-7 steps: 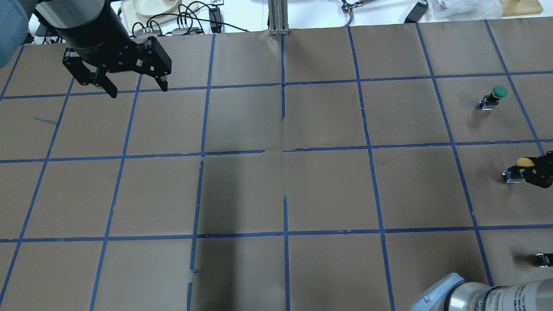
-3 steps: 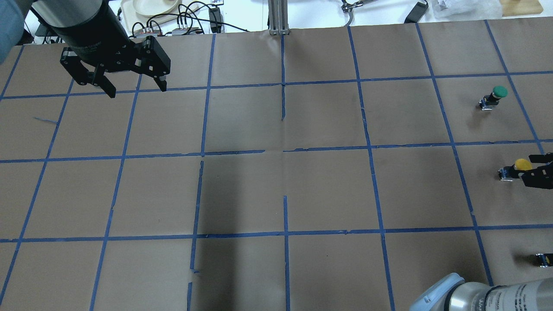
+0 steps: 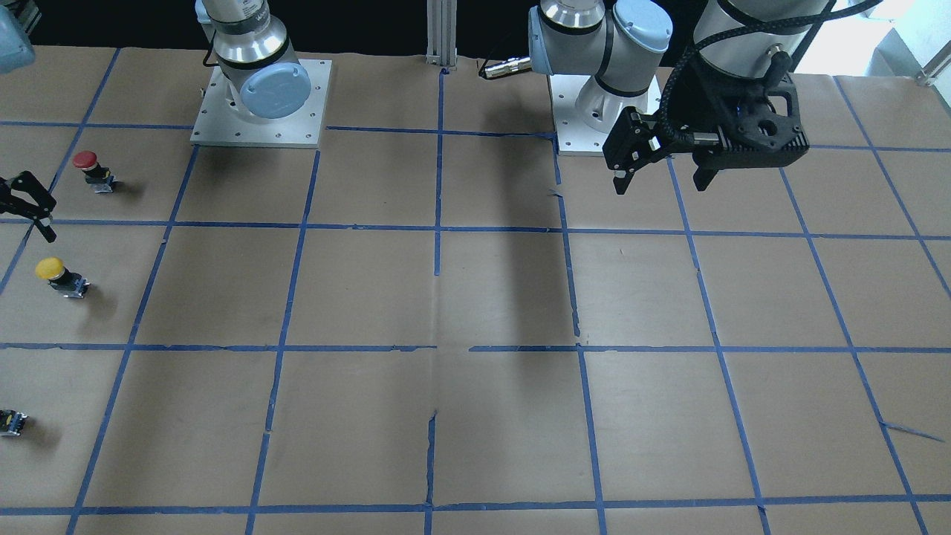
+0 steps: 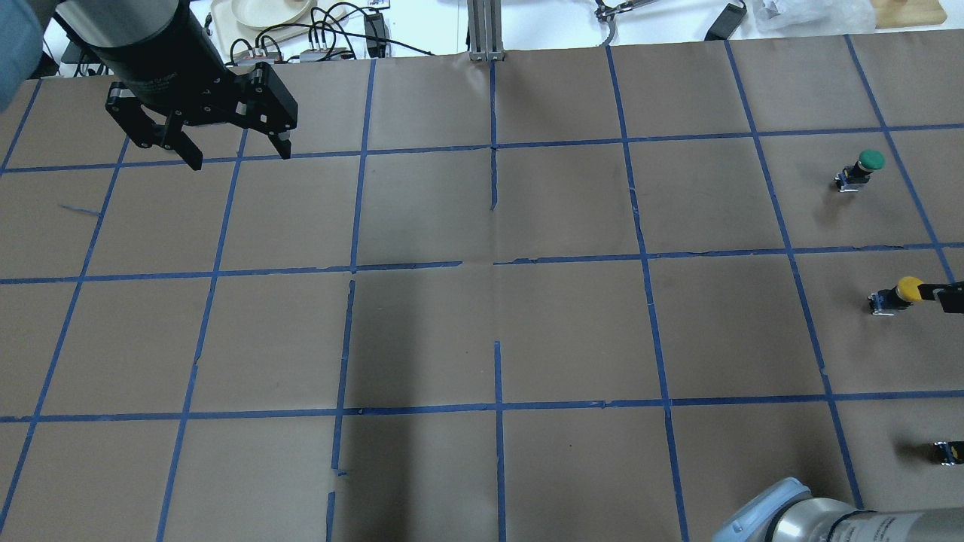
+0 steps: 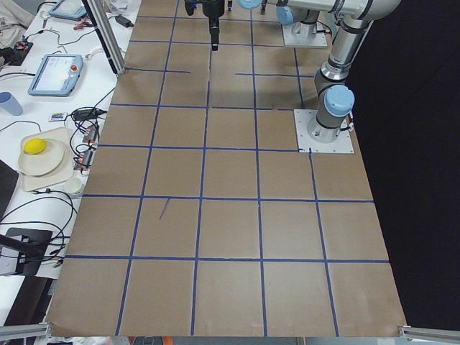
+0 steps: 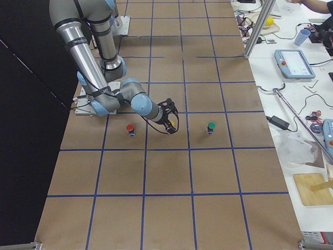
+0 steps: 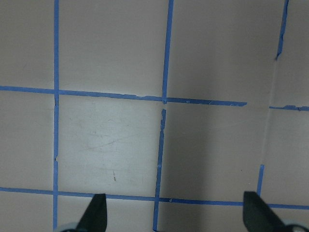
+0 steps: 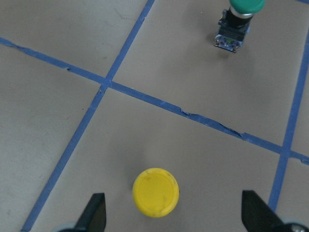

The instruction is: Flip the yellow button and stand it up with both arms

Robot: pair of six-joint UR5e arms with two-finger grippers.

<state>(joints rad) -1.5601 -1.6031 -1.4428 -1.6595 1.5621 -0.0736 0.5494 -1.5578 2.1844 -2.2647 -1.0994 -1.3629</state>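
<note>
Yellow and glossy, the domed cap of the yellow button (image 4: pixel 909 288) tops a short black body with a grey foot, standing cap-up near the right edge of the brown paper surface (image 4: pixel 572 331). The right end effector (image 8: pixel 174 215) hovers above it with fingers spread wide, apparently to clear the cap. The left end effector (image 4: pixel 241 158), equally wide, hangs far left, probably unneeded

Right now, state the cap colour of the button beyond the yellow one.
Its cap is green; right wrist view.
</note>
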